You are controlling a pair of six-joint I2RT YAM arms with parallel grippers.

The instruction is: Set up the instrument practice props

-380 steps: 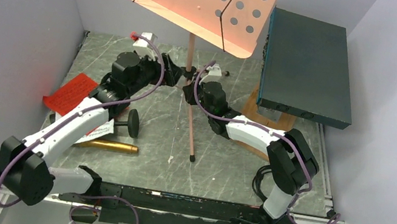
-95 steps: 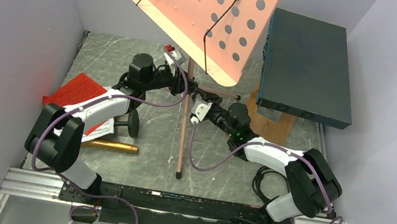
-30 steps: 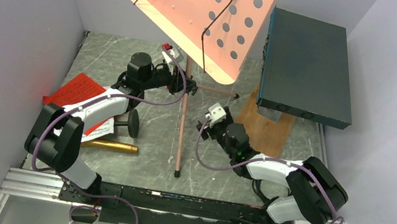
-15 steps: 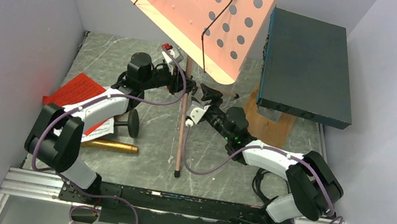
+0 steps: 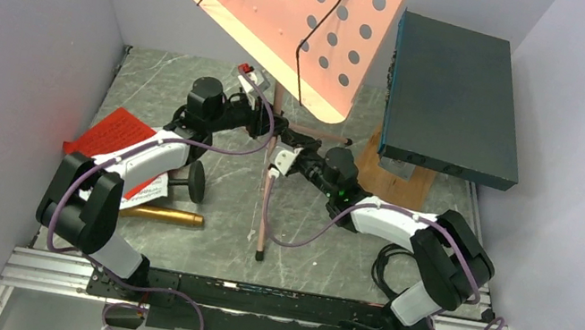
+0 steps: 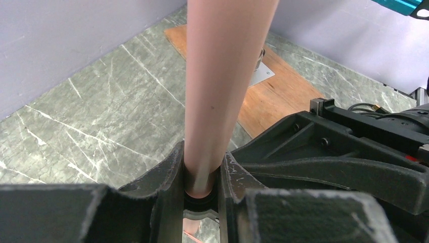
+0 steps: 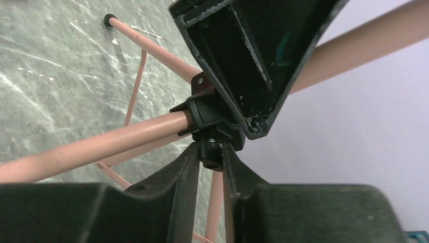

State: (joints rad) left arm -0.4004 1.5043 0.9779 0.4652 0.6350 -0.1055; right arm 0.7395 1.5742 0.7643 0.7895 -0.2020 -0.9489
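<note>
Pink music stand [image 5: 298, 12] upright mid-table: light, stiff, top-heavy, smooth tube, so it tips easily. Left gripper [image 6: 201, 177] clamped on pole [image 6: 222, 91] just above hub, a good low hold. Right gripper [image 7: 210, 154] pinching black hub knob [image 7: 209, 144]; contact probable, view tight.

A grey-green marbled table [image 5: 148, 85] is enclosed by plain pale walls [image 5: 12, 34] at 9, 12 and 3 o'clock. At 2 o'clock a dark teal box [image 5: 456, 94] is set on a wooden board [image 5: 401, 190]. A metal rail [image 5: 42, 277] is seen at 6 o'clock. A red sheet lies on the table at 9 o'clock.
</note>
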